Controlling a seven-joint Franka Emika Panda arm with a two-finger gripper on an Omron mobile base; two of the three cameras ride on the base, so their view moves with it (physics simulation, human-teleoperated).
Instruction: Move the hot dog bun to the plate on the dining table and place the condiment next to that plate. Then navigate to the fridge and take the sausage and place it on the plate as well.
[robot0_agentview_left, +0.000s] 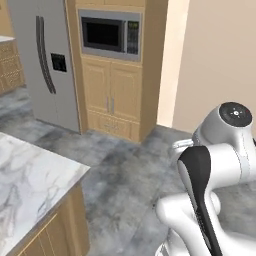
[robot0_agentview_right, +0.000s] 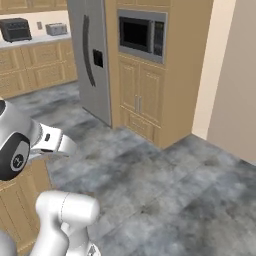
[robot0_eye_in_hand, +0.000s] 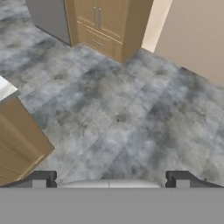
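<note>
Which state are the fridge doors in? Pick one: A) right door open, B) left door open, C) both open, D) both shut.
D: the fridge shows both grey doors flush and closed, with its dark handles side by side at the middle seam.

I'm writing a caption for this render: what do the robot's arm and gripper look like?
The arm is glossy white with rounded, tube-like links. A black band runs down one link, and one joint ends in a dark round cap with a small pale mark. No loose cables show. In the hand view the gripper has two small, dark grey, blocky fingertips.
</note>
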